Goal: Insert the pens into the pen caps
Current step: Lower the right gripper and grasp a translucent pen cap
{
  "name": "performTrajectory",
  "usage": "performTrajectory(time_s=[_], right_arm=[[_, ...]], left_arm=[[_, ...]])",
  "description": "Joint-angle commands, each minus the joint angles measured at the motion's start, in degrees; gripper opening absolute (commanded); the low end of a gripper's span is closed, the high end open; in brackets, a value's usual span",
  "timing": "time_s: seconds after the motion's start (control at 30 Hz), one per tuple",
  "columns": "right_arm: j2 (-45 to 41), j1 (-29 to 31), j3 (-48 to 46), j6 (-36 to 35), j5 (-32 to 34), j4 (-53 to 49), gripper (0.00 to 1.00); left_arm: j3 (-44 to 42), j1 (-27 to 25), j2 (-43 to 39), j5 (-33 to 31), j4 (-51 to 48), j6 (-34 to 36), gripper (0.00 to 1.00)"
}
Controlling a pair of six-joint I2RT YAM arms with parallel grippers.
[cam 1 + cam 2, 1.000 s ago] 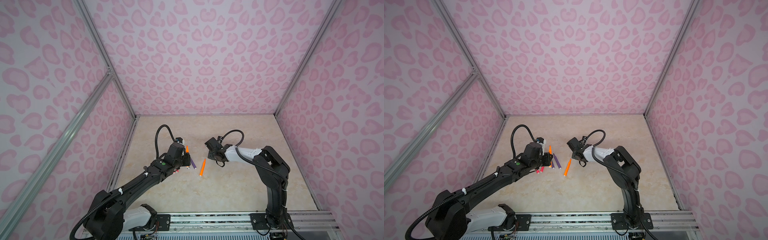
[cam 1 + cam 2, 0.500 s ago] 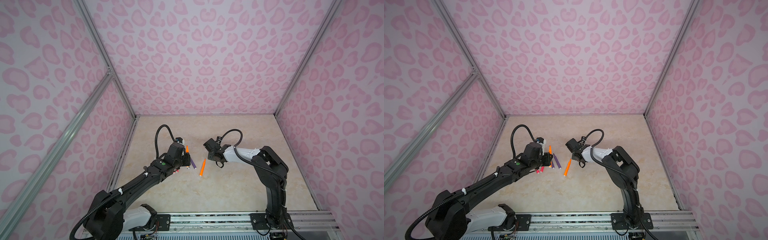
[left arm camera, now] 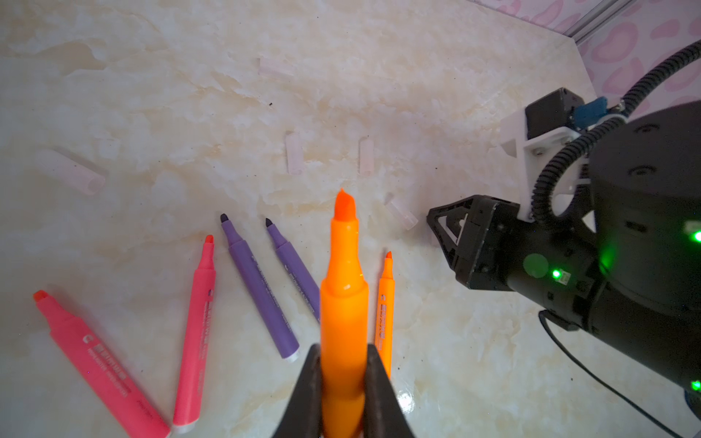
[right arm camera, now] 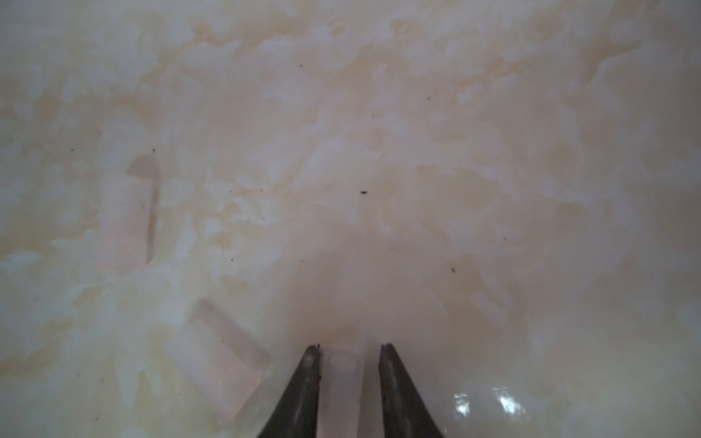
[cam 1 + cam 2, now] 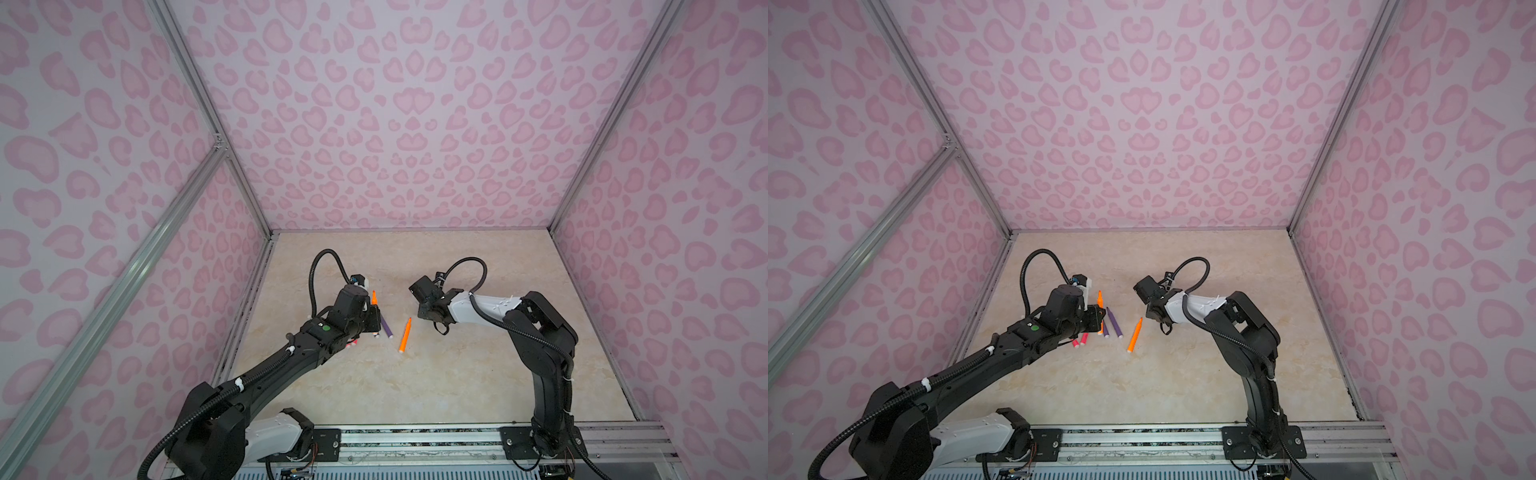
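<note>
My left gripper (image 3: 343,347) is shut on an orange pen (image 3: 343,303), whose tip points away above the table; it also shows in both top views (image 5: 374,297) (image 5: 1100,299). Below it lie two pink-red pens (image 3: 195,330), two purple pens (image 3: 261,295) and another orange pen (image 3: 385,314). Down at the table, my right gripper (image 4: 349,347) straddles a clear pen cap (image 4: 343,375). One finger touches the cap, the other stands a small gap off. More caps lie close by (image 4: 216,360) (image 4: 129,220).
Several other clear caps lie scattered on the beige table (image 3: 294,153) (image 3: 366,155) (image 3: 70,172) (image 3: 275,66). The loose orange pen (image 5: 404,335) lies between the two arms. Pink patterned walls (image 5: 395,124) enclose the table on three sides.
My right gripper has shifted slightly left and its jaws have narrowed around the cap. The left arm and its orange pen have not moved.
</note>
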Motion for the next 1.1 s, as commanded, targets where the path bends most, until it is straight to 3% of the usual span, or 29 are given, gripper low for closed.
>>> performTrajectory(time_s=[0.0, 1.07], right_arm=[[0.1, 0.3, -0.6, -0.1, -1.7, -1.5, 0.30], [1.2, 0.4, -0.4, -0.2, -2.3, -1.0, 0.24]], left_arm=[[0.7, 0.0, -0.5, 0.1, -0.7, 0.2, 0.04], [0.7, 0.0, -0.6, 0.3, -0.7, 0.2, 0.04]])
